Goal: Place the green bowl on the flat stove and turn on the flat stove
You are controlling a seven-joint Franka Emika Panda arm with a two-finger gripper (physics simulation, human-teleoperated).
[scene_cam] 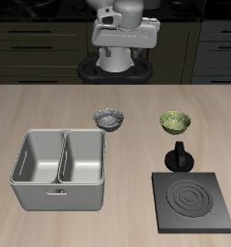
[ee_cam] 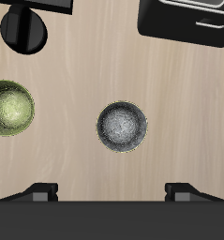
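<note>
The green bowl (scene_cam: 175,121) (ee_cam: 10,108) sits upright on the wooden table, just behind the flat stove's black knob (scene_cam: 180,155) (ee_cam: 26,28). The flat stove (scene_cam: 192,201) lies near the table's front edge with nothing on it. My gripper (ee_cam: 118,192) hangs high above the table, open, its two fingertips (ee_cam: 43,193) wide apart and nothing between them. It hovers nearer the grey-white bowl than the green bowl. In the exterior view the arm's body and gripper show at the back of the table.
A grey-white bowl (scene_cam: 109,119) (ee_cam: 122,127) stands beside the green bowl, at about the same depth. A grey two-compartment metal basin (scene_cam: 59,169) (ee_cam: 188,23) sits in front of it, beside the stove. Dark cabinets line the back.
</note>
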